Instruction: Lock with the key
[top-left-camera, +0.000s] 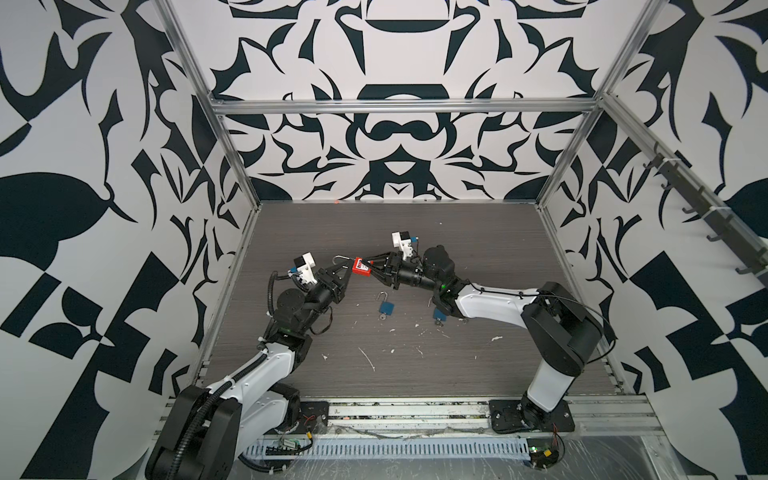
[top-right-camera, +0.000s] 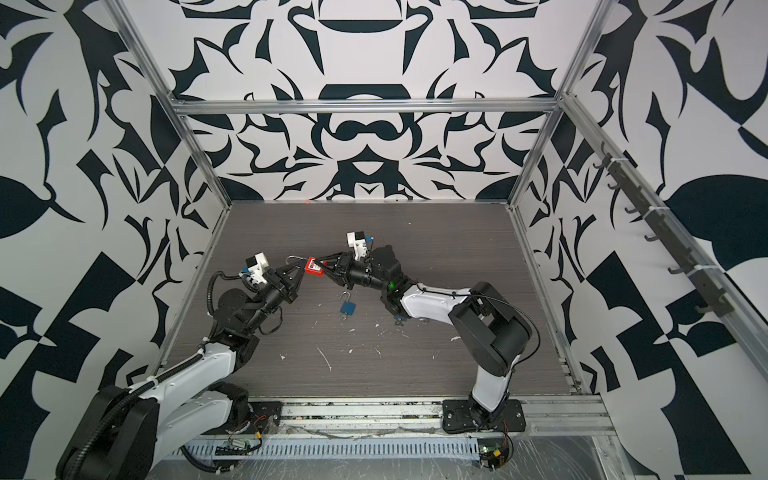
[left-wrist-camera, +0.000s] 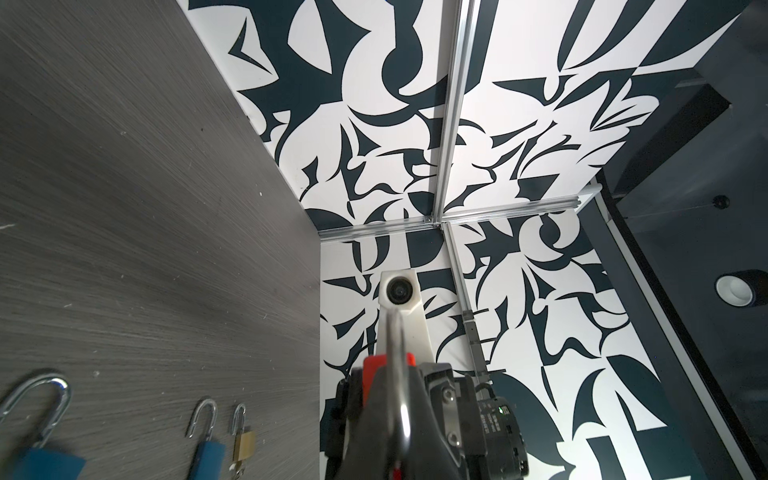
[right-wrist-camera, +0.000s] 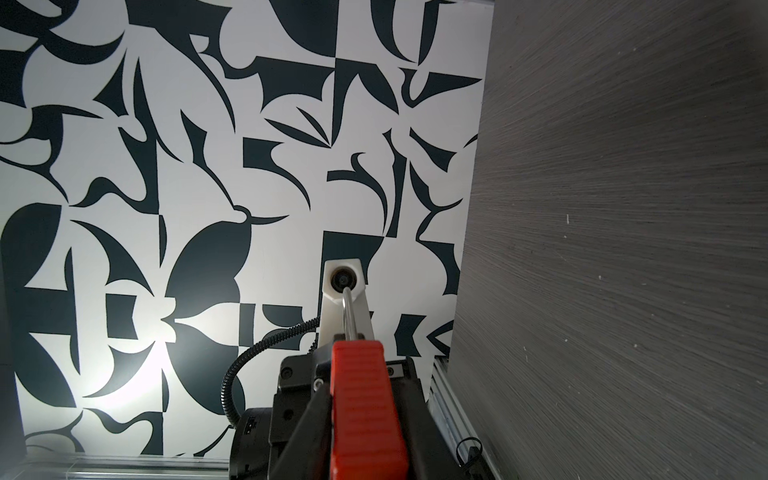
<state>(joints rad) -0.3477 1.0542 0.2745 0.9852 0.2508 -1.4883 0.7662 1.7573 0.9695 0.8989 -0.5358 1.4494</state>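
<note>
While left claw (top-left-camera: 348, 277) clamps the red padlock (top-left-camera: 360, 266), only left wrist shows a brass padlock (left-wrist-camera: 244, 446).

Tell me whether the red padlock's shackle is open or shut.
Open: in both top views the shackle of the red padlock hooks outward, one end free of the body.

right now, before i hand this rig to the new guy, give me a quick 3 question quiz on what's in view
1. True or false: the red padlock rests on the table.
2. The shackle of the blue padlock at mid-table is: A open, B closed, C missing.
3. In the left wrist view, how many padlocks lie on the table?
Key: 1 false, the left fingers hold it aloft. 2 A. 3 three: two blue, one brass padlock.
</note>
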